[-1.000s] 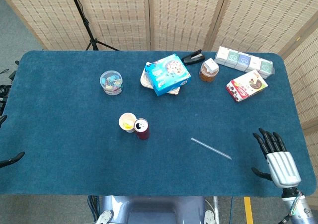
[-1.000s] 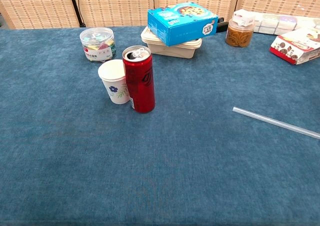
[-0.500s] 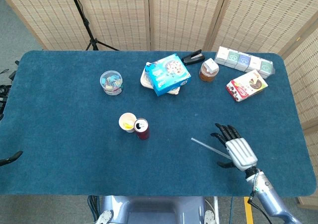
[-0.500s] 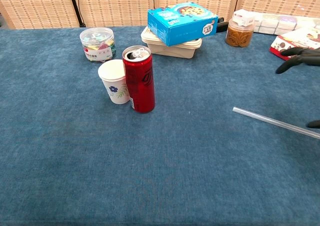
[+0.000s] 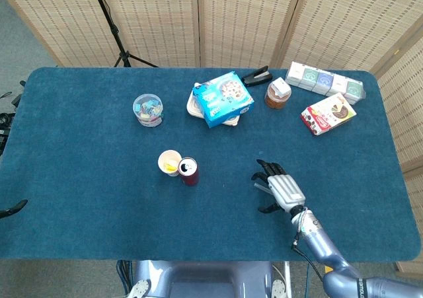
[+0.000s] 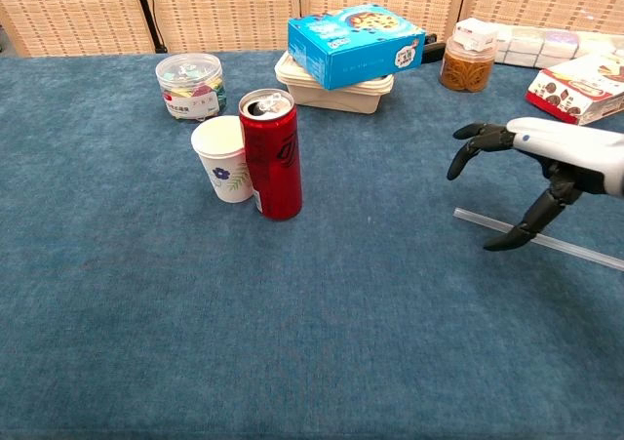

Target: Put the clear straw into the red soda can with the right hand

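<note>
One right hand (image 6: 546, 172) hovers spread and empty over the clear straw (image 6: 575, 249) lying flat on the table (image 6: 292, 342), presumably to pinch it for the upright red soda can (image 6: 272, 154).

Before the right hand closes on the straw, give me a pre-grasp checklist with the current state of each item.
1. Right hand over the straw, fingers apart, holding nothing: ok.
2. Straw lies flat on the table, not yet gripped: ok.
3. Fingers touching the straw: cannot tell.
4. Can upright, top opened: ok.
5. Cup right beside the can, may crowd the insertion: not ok.
6. Left hand away at the table edge: ok.
</note>
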{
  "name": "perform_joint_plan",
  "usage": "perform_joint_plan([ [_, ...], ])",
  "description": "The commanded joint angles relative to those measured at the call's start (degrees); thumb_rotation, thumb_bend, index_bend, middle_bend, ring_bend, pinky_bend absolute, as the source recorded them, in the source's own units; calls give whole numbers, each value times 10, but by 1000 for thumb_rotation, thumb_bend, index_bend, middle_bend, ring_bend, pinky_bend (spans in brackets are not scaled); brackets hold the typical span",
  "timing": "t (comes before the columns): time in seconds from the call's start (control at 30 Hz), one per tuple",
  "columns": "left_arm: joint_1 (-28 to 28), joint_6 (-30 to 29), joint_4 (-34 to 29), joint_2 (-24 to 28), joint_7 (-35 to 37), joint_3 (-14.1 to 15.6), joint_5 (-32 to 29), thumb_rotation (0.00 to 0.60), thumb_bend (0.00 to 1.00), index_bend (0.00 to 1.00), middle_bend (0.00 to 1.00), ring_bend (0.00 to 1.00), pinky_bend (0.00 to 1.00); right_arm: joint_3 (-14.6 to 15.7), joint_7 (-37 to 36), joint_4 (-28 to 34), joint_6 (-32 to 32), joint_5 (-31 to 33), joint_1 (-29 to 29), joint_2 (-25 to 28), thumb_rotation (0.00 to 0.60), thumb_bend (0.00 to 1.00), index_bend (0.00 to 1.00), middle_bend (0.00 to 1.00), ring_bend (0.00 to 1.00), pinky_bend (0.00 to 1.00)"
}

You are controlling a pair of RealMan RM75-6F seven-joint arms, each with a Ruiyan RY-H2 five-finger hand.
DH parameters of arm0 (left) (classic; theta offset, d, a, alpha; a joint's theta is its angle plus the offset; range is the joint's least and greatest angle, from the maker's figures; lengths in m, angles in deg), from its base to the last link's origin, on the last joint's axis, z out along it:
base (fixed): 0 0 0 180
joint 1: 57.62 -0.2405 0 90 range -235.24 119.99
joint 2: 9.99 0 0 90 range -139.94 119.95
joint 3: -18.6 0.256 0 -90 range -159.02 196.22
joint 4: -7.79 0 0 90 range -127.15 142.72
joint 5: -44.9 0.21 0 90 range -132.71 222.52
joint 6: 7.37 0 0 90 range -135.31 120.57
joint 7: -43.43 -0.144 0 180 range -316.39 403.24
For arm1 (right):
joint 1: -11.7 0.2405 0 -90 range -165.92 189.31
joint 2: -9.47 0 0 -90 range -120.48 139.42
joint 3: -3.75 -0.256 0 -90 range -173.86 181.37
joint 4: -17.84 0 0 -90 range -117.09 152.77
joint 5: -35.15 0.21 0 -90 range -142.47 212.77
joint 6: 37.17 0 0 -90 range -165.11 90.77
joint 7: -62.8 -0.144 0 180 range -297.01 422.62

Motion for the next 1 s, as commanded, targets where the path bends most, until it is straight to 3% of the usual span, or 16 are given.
perform_joint_plan([
  [0.03, 1, 2, 1, 2, 2, 1, 3, 600, 0, 0, 0, 0, 0, -17, 31, -20, -14, 64, 27, -35, 600, 231, 318, 0, 0, 0],
  [0.27, 0, -1, 1, 3, 4, 2, 6, 600, 0, 0, 0, 0, 0, -10, 81, -41, 8, 118, 44, -64, 600, 333, 354, 0, 0, 0],
  [0.53, -1, 0, 2, 4, 11, 1, 4, 600, 0, 0, 0, 0, 0, -10, 88, -37, 32, 143, 43, -56, 600, 422, 372, 0, 0, 0],
  [1.0, -1, 0, 0, 4, 7, 1, 4, 600, 0, 0, 0, 0, 0, 8, 84, -46, 40, 156, 44, -64, 600, 436, 398, 0, 0, 0],
])
